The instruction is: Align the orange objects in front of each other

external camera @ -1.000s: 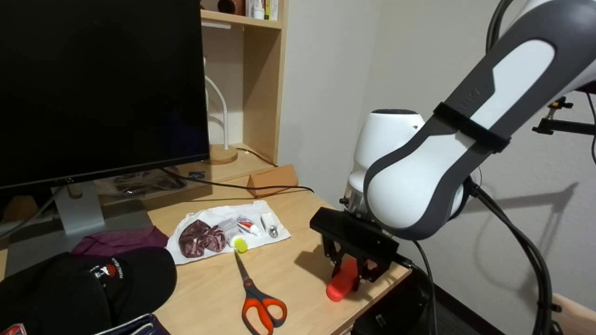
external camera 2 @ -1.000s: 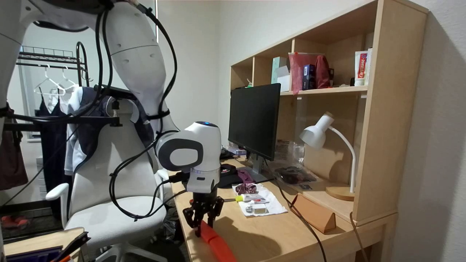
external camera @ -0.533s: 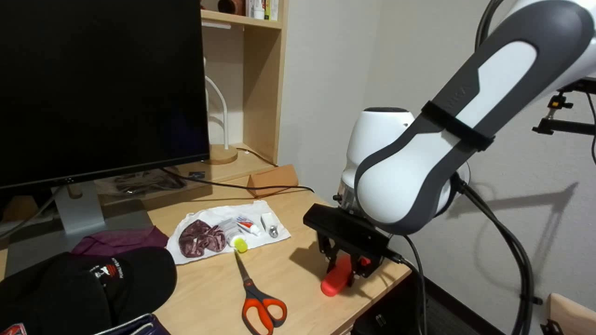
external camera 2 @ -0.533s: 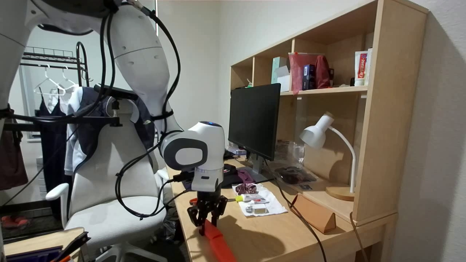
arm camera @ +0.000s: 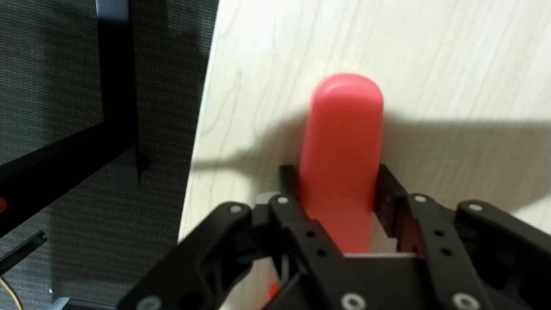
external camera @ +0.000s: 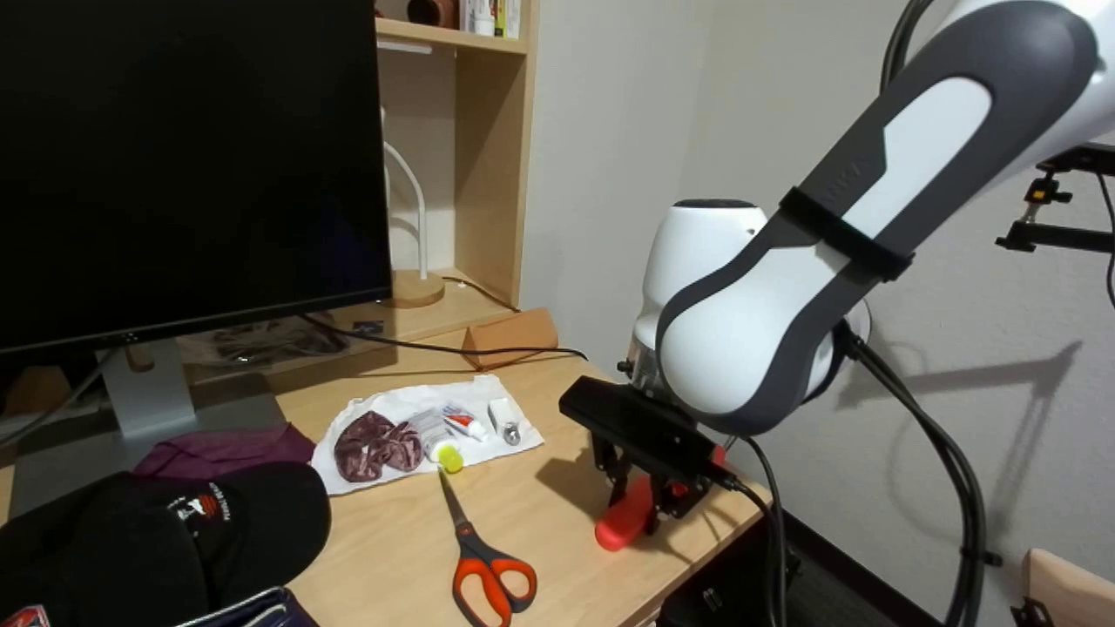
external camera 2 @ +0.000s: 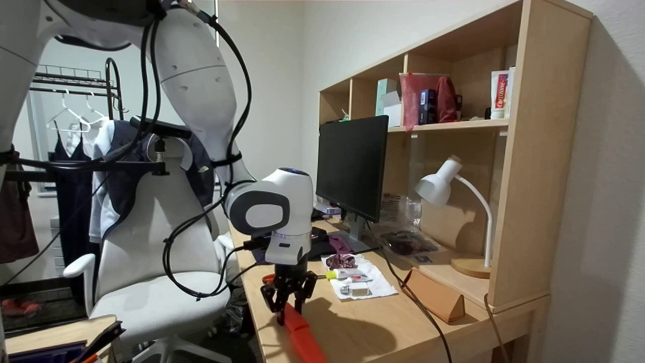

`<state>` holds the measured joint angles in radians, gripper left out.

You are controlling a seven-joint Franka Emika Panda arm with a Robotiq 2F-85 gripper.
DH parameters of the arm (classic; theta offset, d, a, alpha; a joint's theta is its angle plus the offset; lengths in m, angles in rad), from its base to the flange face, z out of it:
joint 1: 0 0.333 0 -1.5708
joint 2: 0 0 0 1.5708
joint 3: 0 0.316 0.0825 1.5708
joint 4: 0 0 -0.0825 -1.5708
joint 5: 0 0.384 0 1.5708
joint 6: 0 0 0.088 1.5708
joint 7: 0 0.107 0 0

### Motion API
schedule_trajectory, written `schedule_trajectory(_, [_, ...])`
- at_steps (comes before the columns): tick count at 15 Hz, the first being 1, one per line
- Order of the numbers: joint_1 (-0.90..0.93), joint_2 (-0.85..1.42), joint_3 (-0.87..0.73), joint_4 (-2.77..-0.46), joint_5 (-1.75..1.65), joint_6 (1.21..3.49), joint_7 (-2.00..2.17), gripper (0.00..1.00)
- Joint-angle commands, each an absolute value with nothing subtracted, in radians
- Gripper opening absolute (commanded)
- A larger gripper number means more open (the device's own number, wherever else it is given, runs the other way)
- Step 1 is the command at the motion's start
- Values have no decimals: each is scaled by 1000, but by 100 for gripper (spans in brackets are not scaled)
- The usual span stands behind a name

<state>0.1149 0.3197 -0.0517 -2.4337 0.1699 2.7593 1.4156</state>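
My gripper is shut on an orange block, its fingers on both long sides. The block's rounded end sticks out past the fingers in the wrist view. In an exterior view the gripper holds this block low over the desk; I cannot tell if it touches. The other orange block lies nearer the camera in an exterior view, cut by the bottom edge and partly overlapped by the held one. Only a red bit of it shows in the wrist view, beneath the gripper linkage. Whether the blocks touch is unclear.
Scissors with orange handles lie on the desk beside the gripper. White paper with small items, a tan case and a black cap are farther off. The desk's edge runs close beside the held block.
My gripper has moved a short way with the held block, left toward the scissors in an exterior view. A red bit of the other block now shows behind the gripper there.
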Motion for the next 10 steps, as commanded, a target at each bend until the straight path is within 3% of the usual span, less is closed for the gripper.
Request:
schedule_trajectory(1, [129,364,-49,-2408,195,2761,1465,20])
schedule_trajectory(10, [123,374,-34,-2408,236,2781,1535,20])
